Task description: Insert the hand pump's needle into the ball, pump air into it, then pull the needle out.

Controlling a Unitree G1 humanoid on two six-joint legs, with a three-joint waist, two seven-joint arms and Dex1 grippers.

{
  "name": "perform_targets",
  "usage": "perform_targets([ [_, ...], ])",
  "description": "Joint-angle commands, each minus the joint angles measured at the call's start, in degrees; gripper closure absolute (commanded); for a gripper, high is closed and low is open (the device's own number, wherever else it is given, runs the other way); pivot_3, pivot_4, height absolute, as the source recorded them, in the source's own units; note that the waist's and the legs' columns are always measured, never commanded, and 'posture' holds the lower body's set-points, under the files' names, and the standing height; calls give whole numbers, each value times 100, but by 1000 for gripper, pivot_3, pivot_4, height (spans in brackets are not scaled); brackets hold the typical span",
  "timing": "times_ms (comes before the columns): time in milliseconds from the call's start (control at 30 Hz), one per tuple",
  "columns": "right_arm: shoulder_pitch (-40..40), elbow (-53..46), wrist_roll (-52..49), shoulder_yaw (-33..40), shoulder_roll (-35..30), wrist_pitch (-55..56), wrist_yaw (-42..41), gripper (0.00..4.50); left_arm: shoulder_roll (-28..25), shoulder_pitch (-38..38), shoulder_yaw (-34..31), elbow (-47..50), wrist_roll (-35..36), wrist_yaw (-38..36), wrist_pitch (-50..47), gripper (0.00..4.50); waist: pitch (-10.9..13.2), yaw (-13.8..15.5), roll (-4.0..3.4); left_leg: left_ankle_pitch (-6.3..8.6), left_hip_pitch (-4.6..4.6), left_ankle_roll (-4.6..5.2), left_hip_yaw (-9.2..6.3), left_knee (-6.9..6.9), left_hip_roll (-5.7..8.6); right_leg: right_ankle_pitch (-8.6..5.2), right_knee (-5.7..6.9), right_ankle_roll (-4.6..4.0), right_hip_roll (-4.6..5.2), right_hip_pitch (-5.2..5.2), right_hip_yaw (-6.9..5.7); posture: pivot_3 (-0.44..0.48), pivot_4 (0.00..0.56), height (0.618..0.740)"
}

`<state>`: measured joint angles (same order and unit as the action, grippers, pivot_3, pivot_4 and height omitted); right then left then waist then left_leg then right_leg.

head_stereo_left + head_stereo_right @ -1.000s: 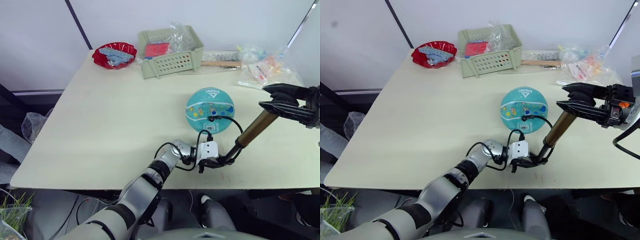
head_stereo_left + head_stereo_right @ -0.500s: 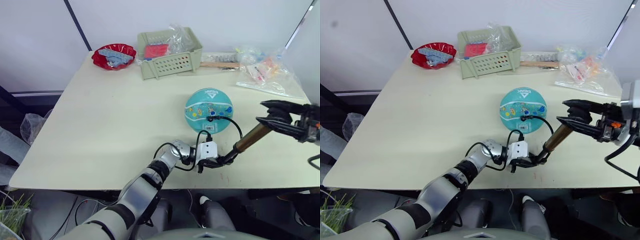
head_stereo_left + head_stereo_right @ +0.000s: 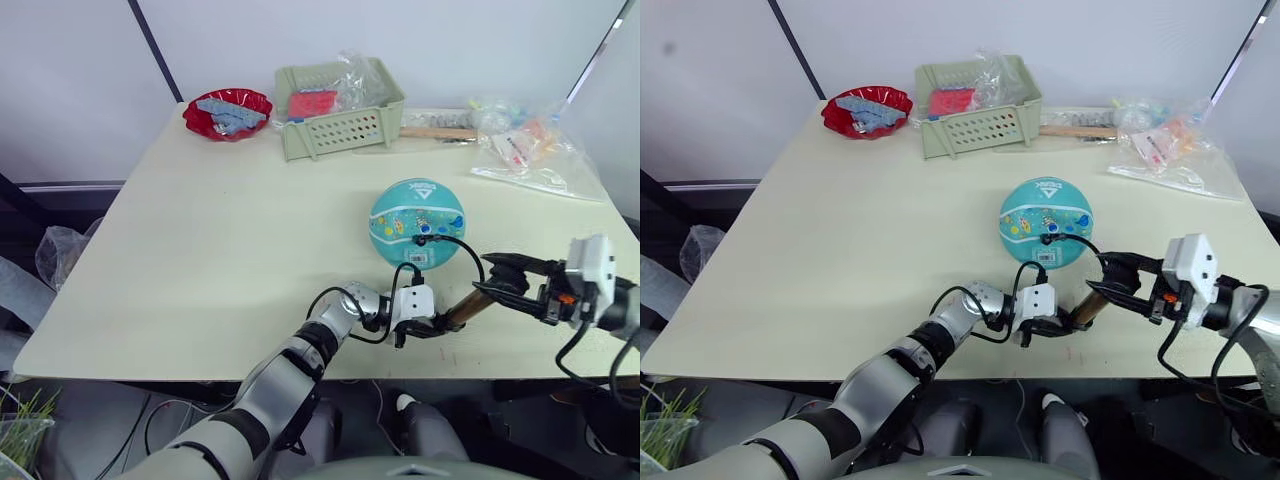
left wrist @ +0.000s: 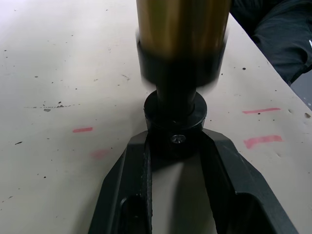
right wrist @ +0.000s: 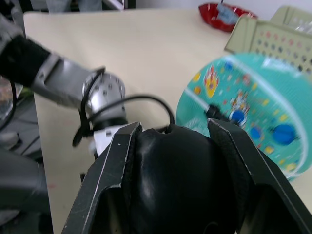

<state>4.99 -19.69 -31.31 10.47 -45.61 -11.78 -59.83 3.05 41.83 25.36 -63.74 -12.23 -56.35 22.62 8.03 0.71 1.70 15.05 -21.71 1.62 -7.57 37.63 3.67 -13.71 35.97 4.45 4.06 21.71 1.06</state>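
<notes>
You've got a cream table (image 3: 200, 250) by a white wall; left gripper (image 4: 175, 146) pinches the hand pump (image 3: 458, 312) base, right gripper (image 3: 497, 285) wraps its handle.

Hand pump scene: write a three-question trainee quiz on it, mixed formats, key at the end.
1. True or false: the needle sits at the ball, joined by the black hose to the hand pump.
2. Which pincer clamps the pump's lower black end cap?
A. left pincer
B. right pincer
C. neither
3. Fill in: the right pincer grips the pump's ____ end, where the black handle is.

Key: 1 true; 2 A; 3 upper (handle) end.
</notes>
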Motion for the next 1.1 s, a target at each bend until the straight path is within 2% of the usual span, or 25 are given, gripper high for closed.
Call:
perform_targets([
  [33,256,388,275,-379,56,-25,-213,2867,-276,-139,93,-417,-287,20,-336,3520,-2,0,0,0,1,0,0,0,0,7,0,-12,0,0,0,0,150,740],
  [267,137,49,-256,3,-61,-282,-161,2867,-286,-146,95,-386,-275,-45,-322,3520,0,1,-1,0,0,0,-2,0,0,7,0,-13,-1,-2,-1,0,150,740],
  [367,-279,-585,-1282,844,-329,-926,192,2867,-295,-152,104,-389,-288,-63,-315,3520,24,4,-32,0,-7,0,-2,-1,1,9,0,-15,2,3,0,0,150,740],
  [533,-585,-937,-2007,1530,-788,-1661,348,2867,-278,-162,130,-399,-296,-85,-313,3520,44,10,-60,0,-16,0,-1,-14,4,10,-1,-17,6,16,3,0,150,740],
  [900,-1590,-704,-3431,2923,-1769,-2919,740,2867,-247,-141,145,-426,-303,-72,-296,3520,61,6,-80,-1,-17,1,6,-16,5,10,-5,-17,10,17,7,0,150,740],
  [1100,-2016,-680,-3728,2959,-1889,-3247,1001,2867,-239,-102,136,-471,-296,-68,-292,3520,68,15,-91,-2,-49,2,11,-15,6,11,-4,-17,13,50,10,0,150,740],
])
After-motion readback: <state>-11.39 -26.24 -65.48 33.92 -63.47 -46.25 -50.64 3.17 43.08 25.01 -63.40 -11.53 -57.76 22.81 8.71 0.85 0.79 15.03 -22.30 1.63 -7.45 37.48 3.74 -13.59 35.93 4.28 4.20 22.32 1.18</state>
